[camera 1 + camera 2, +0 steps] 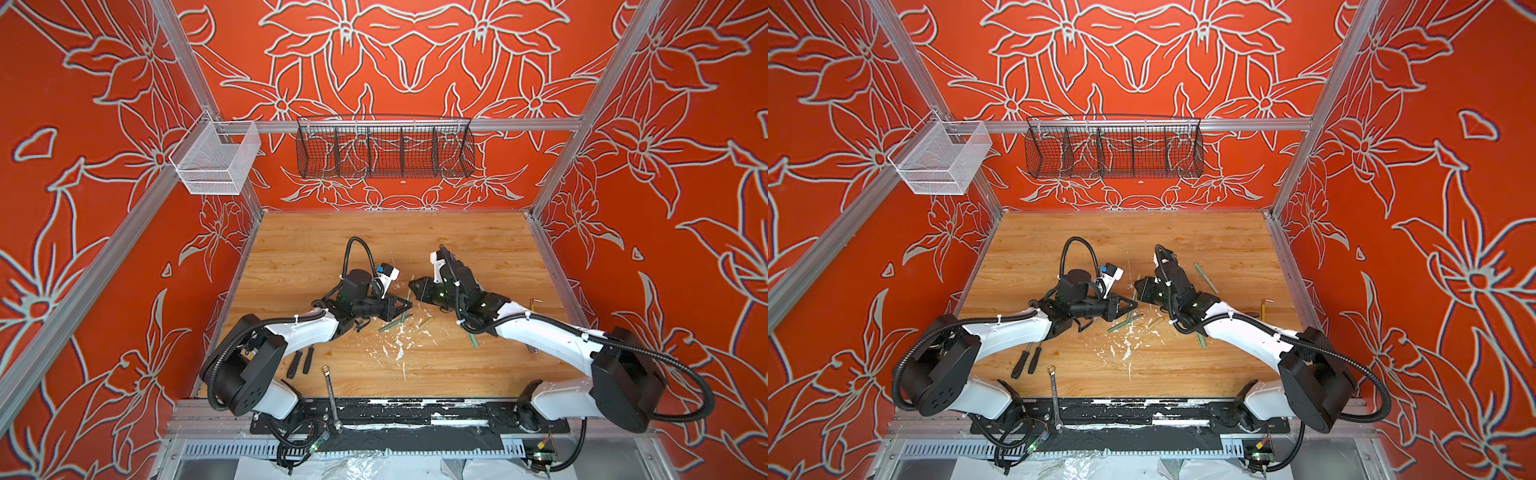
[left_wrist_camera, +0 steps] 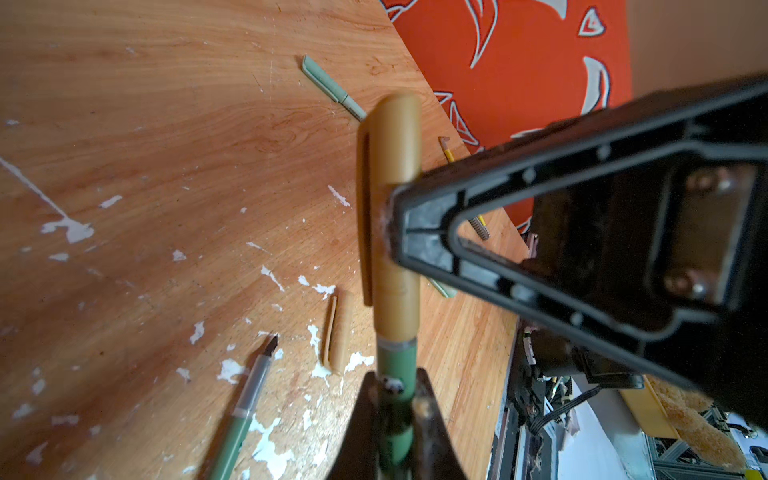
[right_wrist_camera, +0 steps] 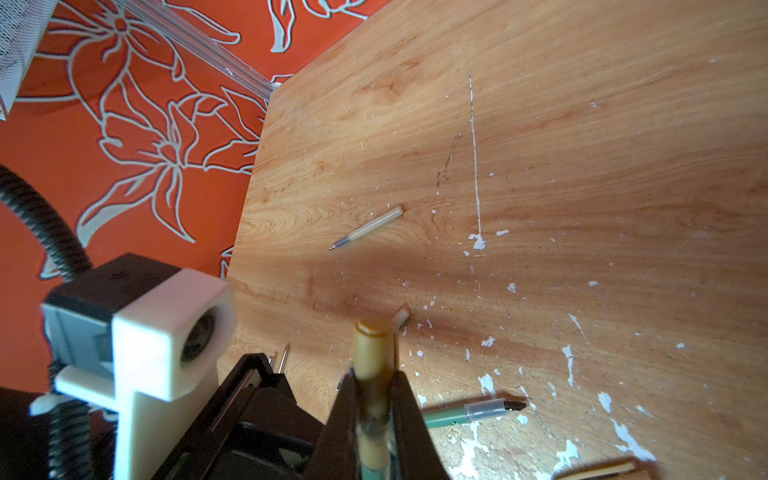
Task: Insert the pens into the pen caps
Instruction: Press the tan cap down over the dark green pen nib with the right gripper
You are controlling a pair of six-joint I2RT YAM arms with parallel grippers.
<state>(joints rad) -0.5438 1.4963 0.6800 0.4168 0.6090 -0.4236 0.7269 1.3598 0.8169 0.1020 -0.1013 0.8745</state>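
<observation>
L gripper [image 1: 408, 304] pinches thin green plastic pen [image 2: 397, 357] over wood table [image 1: 374, 249] middle; R gripper [image 1: 412, 286], at its 12 o'clock in a top view, pinches tan rounded cap [image 2: 395, 145]. Prob light, stiff, slippy: grip mid-barrel.

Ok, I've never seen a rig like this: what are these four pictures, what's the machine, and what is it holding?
Two robot arms work at a wooden table. Both top views look down from overhead; the other two come from cameras on the wrists. The left gripper is shut on a green pen; the right gripper is shut on a tan cap that sits over the pen's tip. Loose on the table: an uncapped green pen, a spare tan cap, a beige pen, two screwdrivers, a wrench.
</observation>
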